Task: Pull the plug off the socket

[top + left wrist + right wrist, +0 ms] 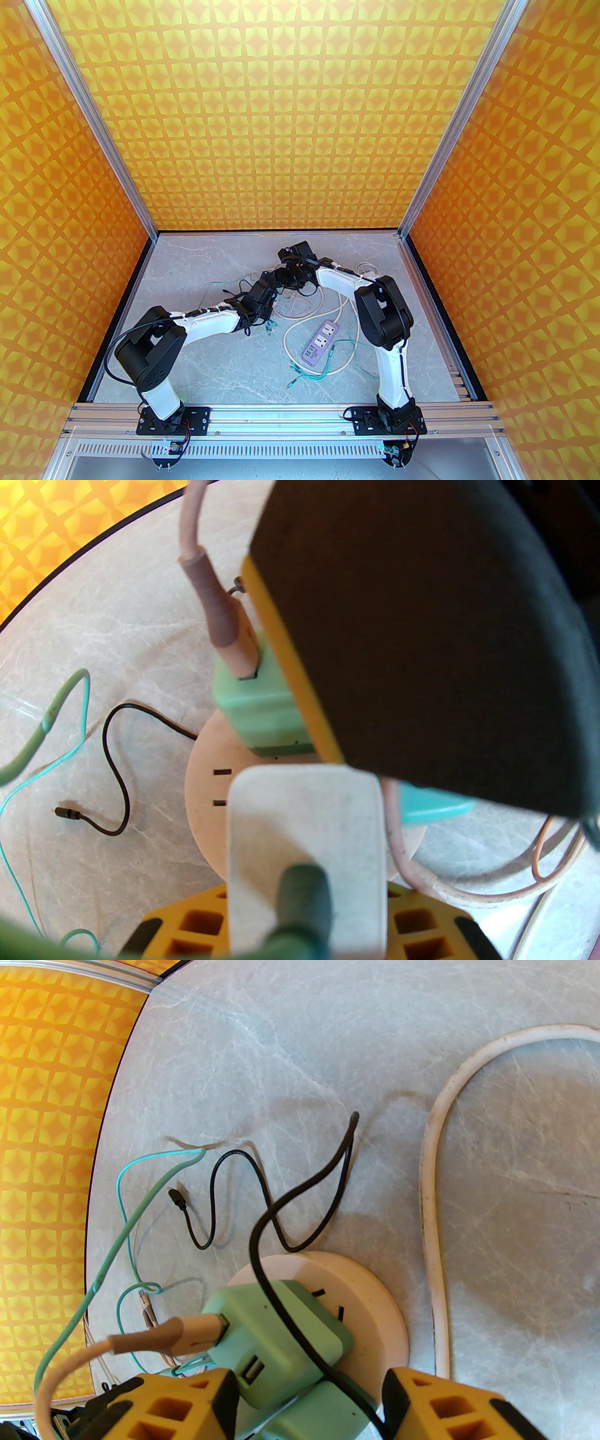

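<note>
Nearest us, the purple power strip (320,343) lies right of centre on the table, and just past it both arms meet over the round socket (370,1297), sitting mid-table in the far half. The left claw (307,902) has the white plug (304,827) between its yellow fingers with the pads hidden, so I cannot tell whether it grips. The right claw (311,1396), fingers partway apart, straddles the green plug (276,1330) standing in the socket and seems to be pinching it, while farther back a white cable coil (365,268) lies toward the table's far right.
</note>
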`<action>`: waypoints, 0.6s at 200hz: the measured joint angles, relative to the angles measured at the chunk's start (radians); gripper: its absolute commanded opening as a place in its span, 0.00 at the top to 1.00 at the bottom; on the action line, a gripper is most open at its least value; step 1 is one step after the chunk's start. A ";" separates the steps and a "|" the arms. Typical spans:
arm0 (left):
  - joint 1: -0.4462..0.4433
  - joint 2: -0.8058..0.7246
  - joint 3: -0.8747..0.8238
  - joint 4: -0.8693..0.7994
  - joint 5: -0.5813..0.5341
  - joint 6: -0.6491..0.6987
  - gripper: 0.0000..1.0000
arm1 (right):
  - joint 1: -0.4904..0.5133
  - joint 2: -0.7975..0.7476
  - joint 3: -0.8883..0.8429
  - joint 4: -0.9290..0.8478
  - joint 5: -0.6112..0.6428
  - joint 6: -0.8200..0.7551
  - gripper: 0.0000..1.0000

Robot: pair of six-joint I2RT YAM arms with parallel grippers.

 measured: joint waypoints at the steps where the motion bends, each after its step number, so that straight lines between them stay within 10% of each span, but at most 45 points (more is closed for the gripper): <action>1: 0.000 -0.001 -0.002 0.001 0.000 -0.001 0.98 | 0.000 0.000 0.000 0.000 0.000 0.000 0.45; 120: 0.011 -0.029 -0.026 -0.001 0.027 0.001 1.00 | 0.018 0.012 0.032 -0.026 0.026 -0.019 0.45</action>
